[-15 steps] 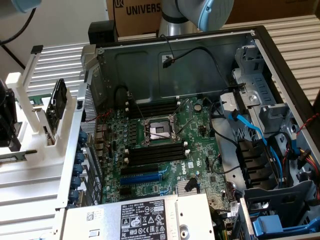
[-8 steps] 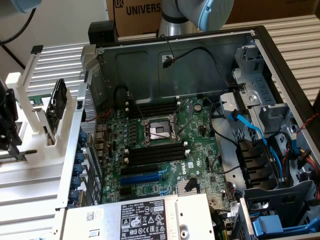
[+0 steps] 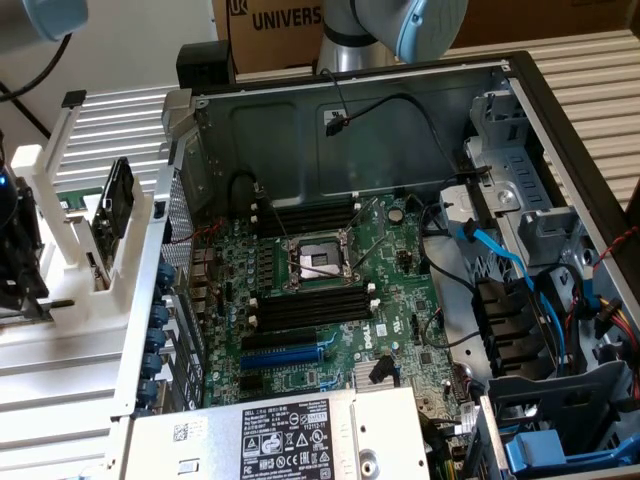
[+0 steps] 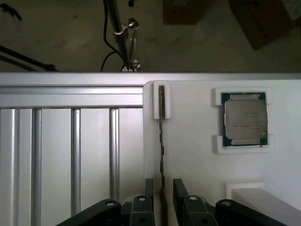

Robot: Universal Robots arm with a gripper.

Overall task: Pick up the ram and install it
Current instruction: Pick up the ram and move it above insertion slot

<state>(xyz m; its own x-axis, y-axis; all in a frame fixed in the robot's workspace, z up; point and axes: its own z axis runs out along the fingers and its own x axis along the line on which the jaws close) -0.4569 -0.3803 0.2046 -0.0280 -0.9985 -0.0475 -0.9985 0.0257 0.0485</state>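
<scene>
Ram: the ram (image 4: 162, 141) is seen edge-on in the wrist view, standing on its long edge in a narrow slot of the white holder (image 4: 197, 160).
Ram's far end: it sits inside a small raised white bracket on the holder's rim.
Gripper: the gripper (image 4: 163, 184) is at the near end of the ram, over the white holder.
Fingers: the black fingers (image 4: 143, 205) are spread apart, one on each side of the stick. A thin gap shows on both sides, so they grip nothing.
Processor: a square chip with a silver lid (image 4: 245, 117) lies flat in its own white frame on the holder, beside the ram's slot and apart from it.
Worktop: the ribbed metal worktop (image 4: 56, 155) runs right alongside the white holder, on the side of the ram away from the processor.
Computer case: the open case (image 3: 520, 90) lies to the exterior view's right of the white holder, just beside it.
Motherboard: the green board (image 3: 400, 250) lies flat in the case, well apart from the holder's ram slot.
Memory slots: long black slots (image 3: 305, 305) run across the motherboard on both sides of the processor socket (image 3: 318, 262).
Expansion slot: a blue slot (image 3: 300, 352) lies on the motherboard just past the nearer black slots.
Arm: its grey and blue joint (image 3: 400, 25) shows beyond the case's far wall.
</scene>
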